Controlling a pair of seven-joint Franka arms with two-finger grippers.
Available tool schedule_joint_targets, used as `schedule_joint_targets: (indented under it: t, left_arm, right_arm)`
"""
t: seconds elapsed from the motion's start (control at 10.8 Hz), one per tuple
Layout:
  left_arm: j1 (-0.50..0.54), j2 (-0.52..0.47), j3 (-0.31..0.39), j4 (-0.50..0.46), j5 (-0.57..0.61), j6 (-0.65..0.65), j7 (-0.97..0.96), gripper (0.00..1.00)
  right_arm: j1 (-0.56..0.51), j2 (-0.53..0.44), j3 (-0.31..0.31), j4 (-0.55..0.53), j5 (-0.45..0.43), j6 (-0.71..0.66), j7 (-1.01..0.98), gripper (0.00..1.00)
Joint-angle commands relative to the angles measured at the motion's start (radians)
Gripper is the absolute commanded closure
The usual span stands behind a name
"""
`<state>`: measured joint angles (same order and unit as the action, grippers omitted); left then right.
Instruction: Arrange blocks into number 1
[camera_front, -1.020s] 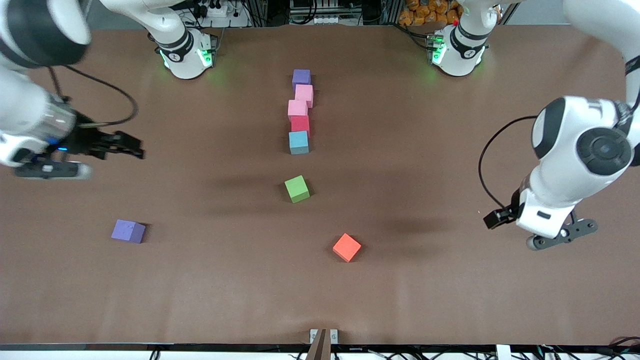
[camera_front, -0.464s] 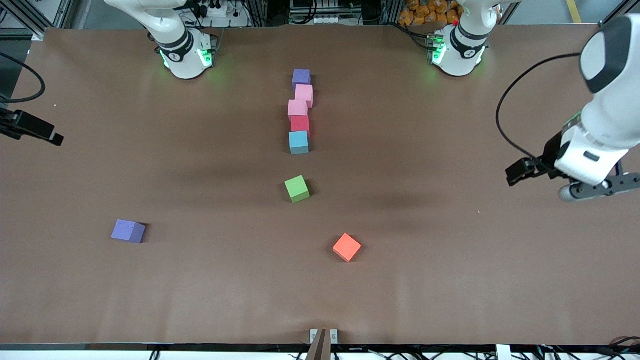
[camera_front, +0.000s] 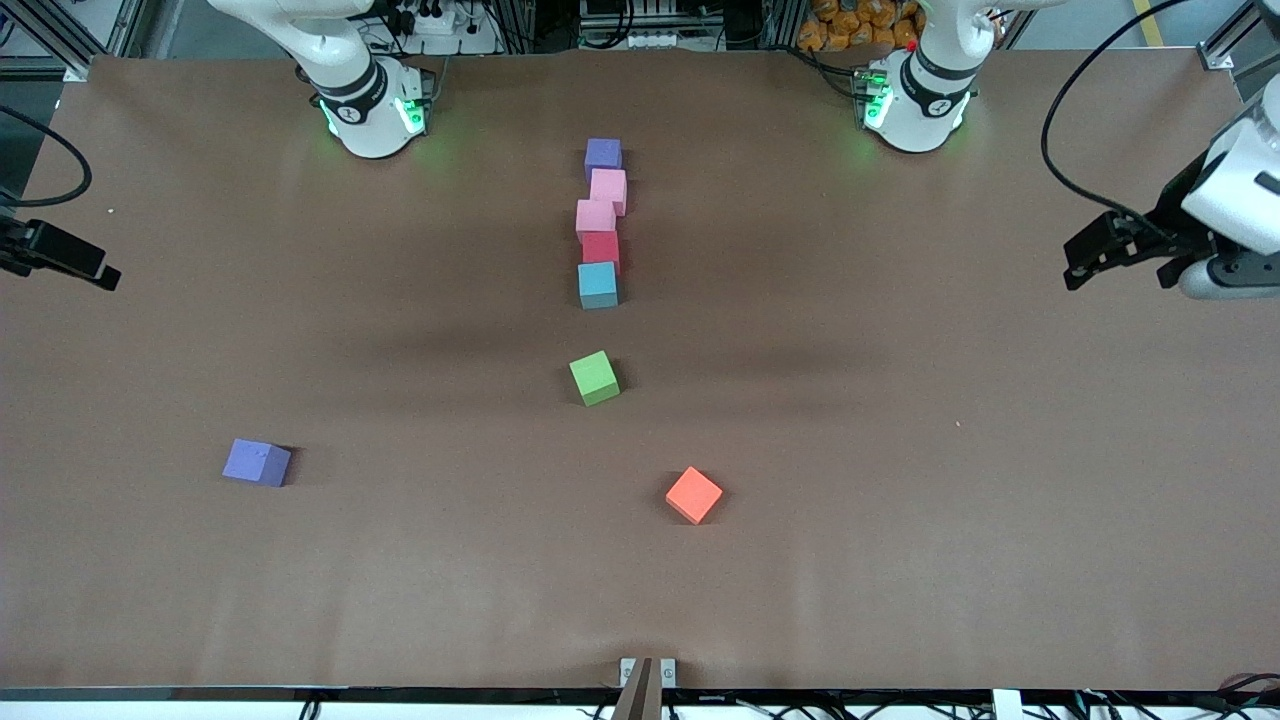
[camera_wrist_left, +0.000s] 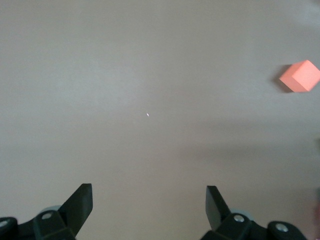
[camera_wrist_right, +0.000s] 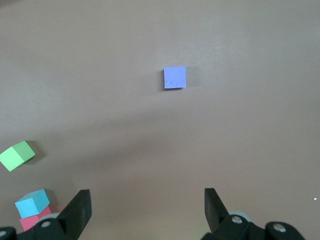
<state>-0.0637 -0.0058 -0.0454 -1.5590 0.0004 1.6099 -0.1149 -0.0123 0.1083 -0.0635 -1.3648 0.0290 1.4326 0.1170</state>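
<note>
Five foam blocks form a slightly wobbly column in the middle of the brown table, running from the robot bases toward the front camera. In order they are a purple block, a pink block, a second pink block, a red block and a light blue block. Each touches or nearly touches the next. This line looks like the upright stroke of the number 1, partly built.

Three blocks lie loose. The green block sits a little nearer the front camera than the light blue one, roughly in line with the column but with a gap, as if next to join it. The orange block is nearer still, turned at an angle and off toward the left arm's end. The second purple block lies well apart, toward the right arm's end of the table.

Both arms are out at the ends of the table, away from the blocks. The left gripper hangs above bare table at its own end, jaws spread wide and empty. The right gripper, only partly seen at the edge of the front view, also has its jaws spread wide and holds nothing; its wrist camera looks down on the loose purple block, probably the easiest one for it to reach.
</note>
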Motion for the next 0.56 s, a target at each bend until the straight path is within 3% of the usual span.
schedule_joint_targets:
  t: [0.0,0.46]
  left_arm:
    - [-0.007,-0.028,0.013,0.017,-0.055,-0.063,0.024,0.00]
    - [0.012,-0.016,0.001,0.054,-0.025,-0.094,0.038,0.00]
  right_arm:
    - [-0.012,0.004,0.014,0.016,-0.020,-0.015,-0.020,0.00]
    - [-0.020,0.008,0.014,0.015,-0.021,-0.015,-0.022,0.00]
